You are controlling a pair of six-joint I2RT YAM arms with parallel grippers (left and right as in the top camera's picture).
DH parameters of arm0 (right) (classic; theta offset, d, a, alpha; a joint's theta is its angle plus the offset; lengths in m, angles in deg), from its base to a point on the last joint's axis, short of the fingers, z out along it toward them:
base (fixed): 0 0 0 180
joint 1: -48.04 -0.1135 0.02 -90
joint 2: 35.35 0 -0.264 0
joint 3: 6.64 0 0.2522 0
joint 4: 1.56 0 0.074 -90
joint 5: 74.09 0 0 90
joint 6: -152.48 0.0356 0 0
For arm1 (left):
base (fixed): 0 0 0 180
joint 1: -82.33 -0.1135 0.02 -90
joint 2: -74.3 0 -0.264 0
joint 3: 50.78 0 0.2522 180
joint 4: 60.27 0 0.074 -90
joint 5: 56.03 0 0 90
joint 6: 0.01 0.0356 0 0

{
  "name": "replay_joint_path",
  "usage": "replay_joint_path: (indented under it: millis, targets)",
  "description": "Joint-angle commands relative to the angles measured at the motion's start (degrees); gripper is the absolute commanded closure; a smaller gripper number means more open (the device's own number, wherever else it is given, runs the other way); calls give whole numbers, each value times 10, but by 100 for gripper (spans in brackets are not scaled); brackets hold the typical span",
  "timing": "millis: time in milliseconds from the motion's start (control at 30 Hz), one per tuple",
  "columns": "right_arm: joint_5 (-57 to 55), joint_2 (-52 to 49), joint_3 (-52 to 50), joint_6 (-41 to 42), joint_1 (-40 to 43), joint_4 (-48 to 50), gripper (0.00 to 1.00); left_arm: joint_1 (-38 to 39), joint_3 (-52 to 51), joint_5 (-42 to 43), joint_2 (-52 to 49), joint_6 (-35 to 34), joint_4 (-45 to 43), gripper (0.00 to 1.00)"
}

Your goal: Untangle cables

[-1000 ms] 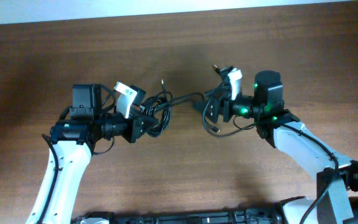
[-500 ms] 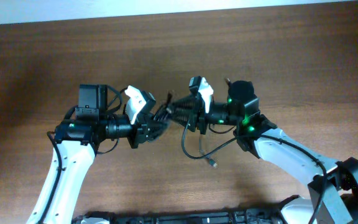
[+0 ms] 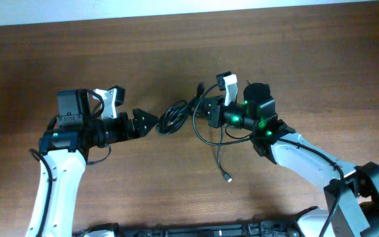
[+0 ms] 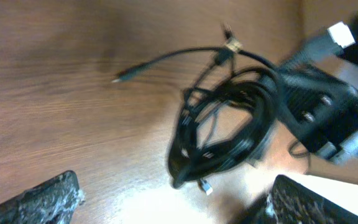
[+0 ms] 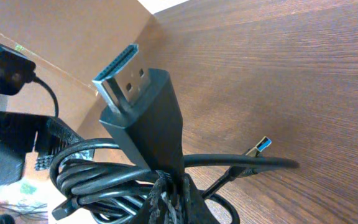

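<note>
Mid-bench, overhead: cables (image 3: 173, 117) bunched in a loose black coil between the two arms.
Left fingers (image 3: 143, 122): spread wide and holding nothing, pointed at the coil and just short of it. In the left wrist view one finger shows at each lower corner, with the coil above the gap between them.
Right fingers (image 3: 210, 109): closed on the cables at the coil's right edge.
Long strand: runs from the right fingers toward the lower centre of the overhead frame, ending in a small plug (image 3: 227, 178) over the bench (image 3: 176, 52).
Flat plug (image 5: 135, 99): wide metal tip on a black body, upright and close up in the right wrist view, rising out of the loops.
Blue-tipped plug (image 5: 259, 146): to the right of the flat plug on a thin strand, pointing to the upper right.
Loose end (image 4: 122, 77): upper left of the coil in the left wrist view, clear of the loops, over bare wood.
</note>
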Motion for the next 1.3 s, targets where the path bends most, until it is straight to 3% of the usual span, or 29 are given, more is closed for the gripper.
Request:
replay_joint_path:
  millis: [0, 33, 67, 167, 200, 300, 467, 533, 600, 667, 767, 833, 867, 900, 933, 1000, 1033, 1100, 1200, 1267]
  targets:
    - [-9, -3, 4, 7, 2, 3, 96, 8, 3, -107, 9, -195, 35, 1]
    - [-9, -3, 4, 7, 2, 4, 96, 13, 3, -107, 9, -195, 39, 27]
    - [-9, -3, 4, 7, 2, 3, 96, 29, 2, -107, 9, -215, 44, 41]
    - [-9, -3, 4, 7, 2, 3, 96, 91, 1, -174, 2, -359, 43, 49]
    - [-9, -3, 4, 7, 2, 3, 96, 115, 1, -203, -6, -399, 43, 48]
    - [-9, -3, 4, 7, 1, 4, 96, 165, 1, -248, -48, -427, 16, 67]
    - [-9, -3, 4, 36, 1, 14, 96, 195, 1, -269, -153, -440, -66, 59]
    - [-9, -3, 4, 86, 0, 14, 96, 212, 1, -269, -195, -440, -98, 56]
    - [-9, -3, 4, 102, 0, 14, 96, 214, 1, -272, -207, -440, -126, 58]
    - [-11, -3, 4, 114, 0, 8, 96, 214, 2, -272, -207, -440, -136, 41]
    - [-68, -3, 4, 114, 0, -76, 96, 184, 2, -252, -202, -431, -135, 42]
    - [-72, -3, 4, 113, 0, -110, 96, 164, 2, -207, -184, -350, -143, 30]
    - [-72, -3, 4, 113, 0, -123, 96, 157, 7, -172, -167, -223, -151, 28]
    - [-70, -3, 4, 107, 1, -129, 96, 157, 17, -89, -118, 16, -148, 18]
    - [-37, -3, 5, 107, 5, -130, 96, 157, 17, -69, -75, 122, -148, 10]
    - [78, -3, 5, 107, 27, -130, 96, 157, 17, -69, -24, 262, -146, 8]
    - [136, -3, 5, 106, 47, -130, 96, 157, 17, -69, -12, 304, -141, 2]
    - [226, -3, 5, 91, 77, -130, 96, 157, 10, -69, -14, 337, -135, 1]
    - [240, -3, 5, 76, 83, -130, 96, 163, 3, -69, -15, 470, -80, 2]
    - [252, -3, 5, 76, 82, -130, 96, 163, 2, -54, -16, 485, -73, 4]
